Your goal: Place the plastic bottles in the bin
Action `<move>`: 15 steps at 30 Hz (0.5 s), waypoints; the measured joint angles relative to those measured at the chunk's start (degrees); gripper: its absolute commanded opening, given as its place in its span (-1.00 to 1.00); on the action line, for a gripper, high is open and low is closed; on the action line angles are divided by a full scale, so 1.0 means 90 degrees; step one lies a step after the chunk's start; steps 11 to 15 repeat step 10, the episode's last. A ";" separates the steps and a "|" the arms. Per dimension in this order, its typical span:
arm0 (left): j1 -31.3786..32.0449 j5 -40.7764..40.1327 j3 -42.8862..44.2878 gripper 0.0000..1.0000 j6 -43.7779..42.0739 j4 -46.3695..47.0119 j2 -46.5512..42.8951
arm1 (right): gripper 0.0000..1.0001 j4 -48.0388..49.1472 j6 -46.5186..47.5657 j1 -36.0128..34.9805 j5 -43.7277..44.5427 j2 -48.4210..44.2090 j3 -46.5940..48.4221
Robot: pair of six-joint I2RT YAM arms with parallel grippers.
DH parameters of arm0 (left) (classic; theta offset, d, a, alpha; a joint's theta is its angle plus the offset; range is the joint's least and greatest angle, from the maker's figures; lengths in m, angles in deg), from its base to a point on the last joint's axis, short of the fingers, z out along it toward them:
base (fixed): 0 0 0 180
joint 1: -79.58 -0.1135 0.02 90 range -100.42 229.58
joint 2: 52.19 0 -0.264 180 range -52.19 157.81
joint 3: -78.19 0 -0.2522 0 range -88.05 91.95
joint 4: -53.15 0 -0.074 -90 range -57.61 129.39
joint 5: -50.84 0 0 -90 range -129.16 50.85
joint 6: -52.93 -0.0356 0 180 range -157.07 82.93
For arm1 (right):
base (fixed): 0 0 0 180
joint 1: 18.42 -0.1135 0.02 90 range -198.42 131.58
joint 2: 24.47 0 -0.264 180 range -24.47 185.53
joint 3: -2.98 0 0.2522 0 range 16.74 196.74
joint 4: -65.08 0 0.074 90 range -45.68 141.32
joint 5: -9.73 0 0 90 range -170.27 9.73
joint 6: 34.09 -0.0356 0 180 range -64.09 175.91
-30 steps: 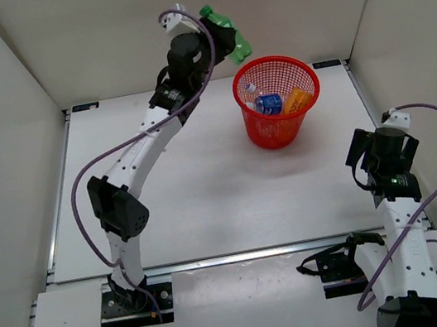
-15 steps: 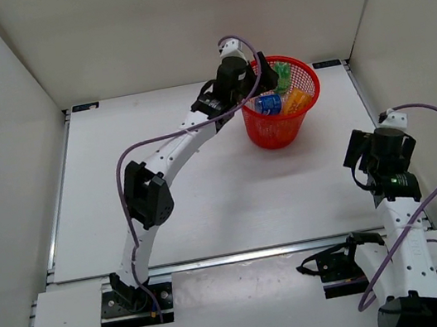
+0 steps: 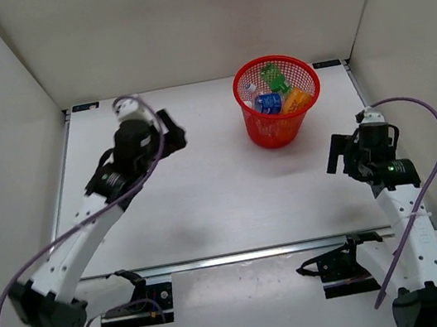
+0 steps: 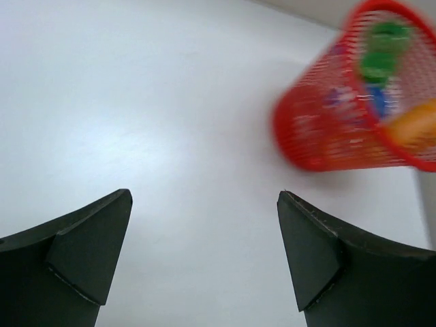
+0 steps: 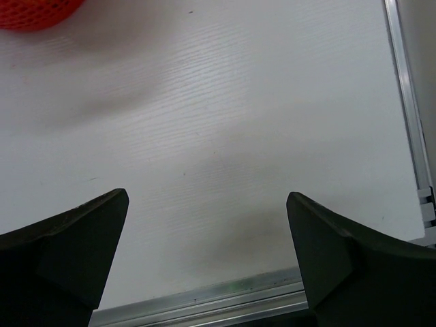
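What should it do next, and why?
Probably park both arms: no bottle shows on the table, the green bottle, blue-labelled bottle and orange bottle lie in the bin, and left claw and right claw stand open, empty.

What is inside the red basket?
A green bottle, a blue-labelled clear bottle and an orange bottle show inside the basket. Anything beneath them is hidden.

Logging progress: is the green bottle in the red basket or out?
In. The green bottle lies inside the rim of the red mesh basket, visible from above among other bottles.
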 measured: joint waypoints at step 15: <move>-0.2142 -0.1513 -0.1681 0.97 -0.0124 -0.2703 -0.4010 | 0.98 -0.0362 -0.0721 -0.0940 0.0279 -0.0476 -0.0389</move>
